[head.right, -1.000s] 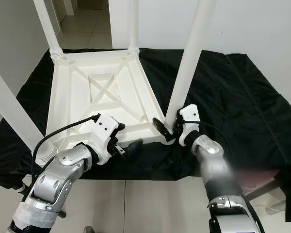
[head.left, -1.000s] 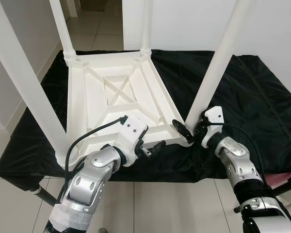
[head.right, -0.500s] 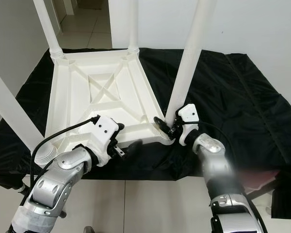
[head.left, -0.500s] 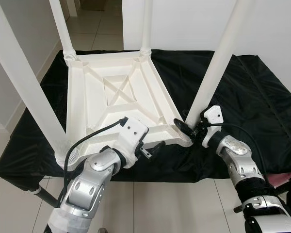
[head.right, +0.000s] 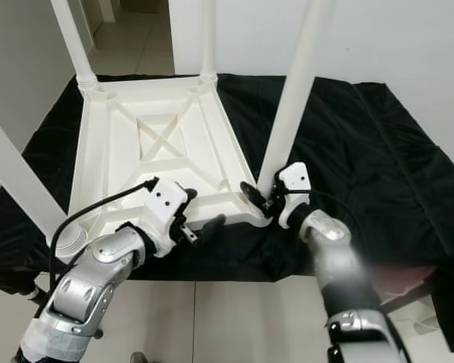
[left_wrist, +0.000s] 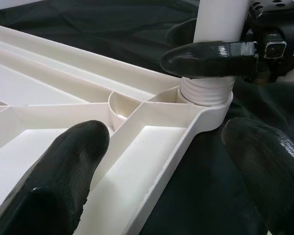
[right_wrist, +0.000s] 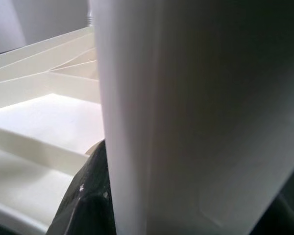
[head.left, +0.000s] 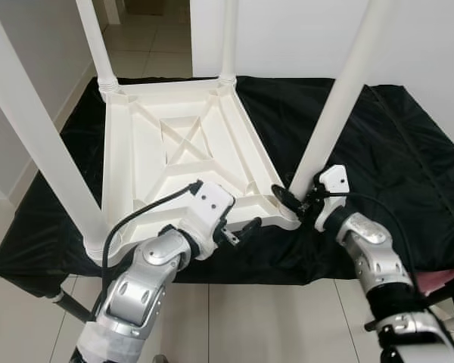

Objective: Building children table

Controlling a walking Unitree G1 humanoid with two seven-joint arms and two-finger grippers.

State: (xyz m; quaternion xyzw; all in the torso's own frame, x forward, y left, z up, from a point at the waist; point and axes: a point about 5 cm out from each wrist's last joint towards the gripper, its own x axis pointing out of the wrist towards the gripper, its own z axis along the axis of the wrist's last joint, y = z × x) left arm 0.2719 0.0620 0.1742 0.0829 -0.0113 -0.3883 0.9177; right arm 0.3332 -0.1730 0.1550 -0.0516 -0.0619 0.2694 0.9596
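A white plastic children's table (head.left: 174,151) lies upside down on a black cloth, with its legs standing up. My right gripper (head.left: 296,198) is shut on the near right leg (head.left: 333,113) just above its threaded socket (left_wrist: 206,93); one finger (left_wrist: 210,51) wraps the front of the leg (right_wrist: 186,122). My left gripper (left_wrist: 161,171) is open at the table's near edge. It straddles the rim, with one finger (left_wrist: 63,161) over the ribbed underside and the other (left_wrist: 264,161) outside over the cloth.
The near left leg (head.left: 38,128) rises beside my left arm, and two far legs (head.left: 94,38) stand at the back corners. The black cloth (head.left: 408,136) spreads wide to the right. Tiled floor (head.left: 250,318) lies below the near edge, and a pink object (head.left: 439,280) sits at lower right.
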